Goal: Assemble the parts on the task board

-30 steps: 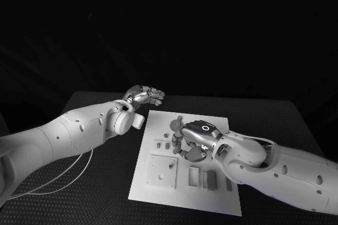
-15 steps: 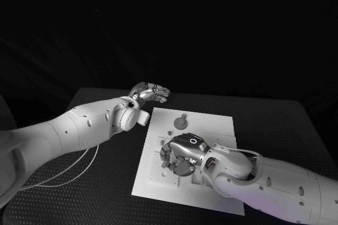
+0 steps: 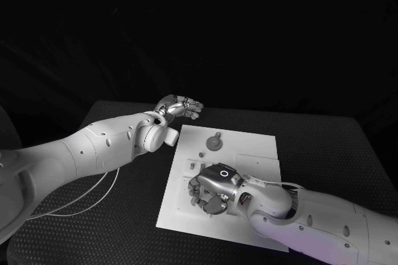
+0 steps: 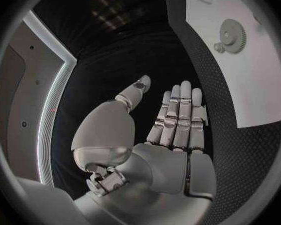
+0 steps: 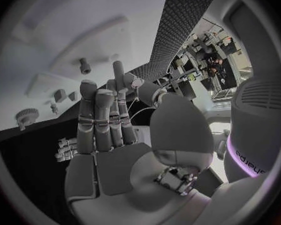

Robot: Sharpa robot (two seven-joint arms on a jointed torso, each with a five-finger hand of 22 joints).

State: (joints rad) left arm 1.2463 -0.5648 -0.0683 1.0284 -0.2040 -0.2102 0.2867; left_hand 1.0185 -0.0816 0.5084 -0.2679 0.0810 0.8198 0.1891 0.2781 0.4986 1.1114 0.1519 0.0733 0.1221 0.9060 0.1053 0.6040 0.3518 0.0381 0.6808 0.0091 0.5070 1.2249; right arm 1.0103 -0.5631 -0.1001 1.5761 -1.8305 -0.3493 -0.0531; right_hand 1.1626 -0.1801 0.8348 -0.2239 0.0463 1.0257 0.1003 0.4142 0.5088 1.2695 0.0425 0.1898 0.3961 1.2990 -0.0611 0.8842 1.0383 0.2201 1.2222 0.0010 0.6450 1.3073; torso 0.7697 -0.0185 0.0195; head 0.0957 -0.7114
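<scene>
Leftmost, the robot's silver many-fingered left hand (image 3: 180, 110) hovers off the far-left corner of the white rectangular task board (image 3: 249, 144), over the black textured table (image 3: 332, 144). Its wrist view shows the fingers (image 4: 178, 115) straight and close together, the thumb set apart, nothing in them; judged from that, it is parked out of the way so the board stays free for the other arm. Just beyond its fingertips, on the board's far part, lies a small round toothed grey gear part (image 3: 214, 143), apart from both hands.

Further right, the silver many-fingered right hand (image 3: 212, 189) hangs low over the board's near-left part, back upward, fingers pointing toward the board's left edge. Its wrist view shows the fingers (image 5: 100, 120) extended side by side and holding a small grey peg part (image 5: 85, 65) against the thumb, with another small grey peg part and little block parts (image 5: 59, 95) standing on the board beyond the fingertips. It looks poised to place the peg it holds; where I cannot tell.
</scene>
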